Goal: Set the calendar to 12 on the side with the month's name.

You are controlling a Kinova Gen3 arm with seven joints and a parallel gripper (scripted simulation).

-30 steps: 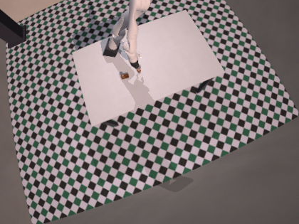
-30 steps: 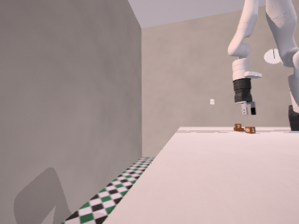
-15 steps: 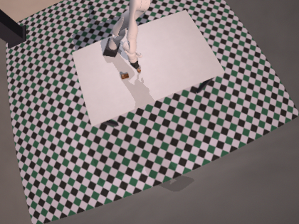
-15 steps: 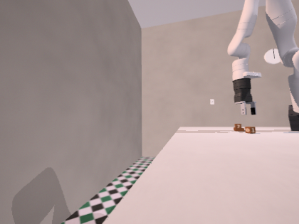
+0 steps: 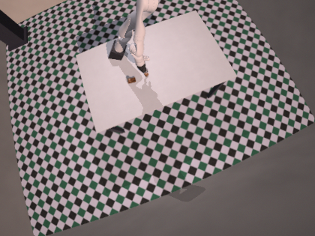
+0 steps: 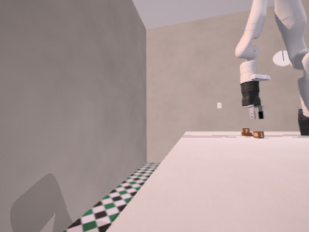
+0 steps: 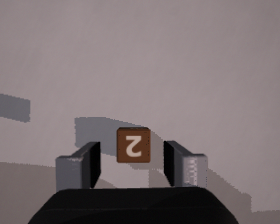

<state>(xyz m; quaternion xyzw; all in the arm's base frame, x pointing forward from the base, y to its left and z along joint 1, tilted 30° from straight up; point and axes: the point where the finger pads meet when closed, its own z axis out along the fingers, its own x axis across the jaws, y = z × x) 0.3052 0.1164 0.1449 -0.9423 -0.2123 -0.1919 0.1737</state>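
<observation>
Hand poised over the "2" cube

The black two-finger hand (image 7: 132, 160) hangs wide open, gripping nothing, directly above the small brown wooden cube (image 7: 133, 145), which sits on the white bench (image 5: 180, 55) centred between the fingers; its top face reads a white "2". The brown tray (image 5: 130, 79) lies nearby.

White arm (image 6: 254, 29) bends downward; tool (image 6: 256, 113) points down, jaws parted wide, gripping nothing.
</observation>
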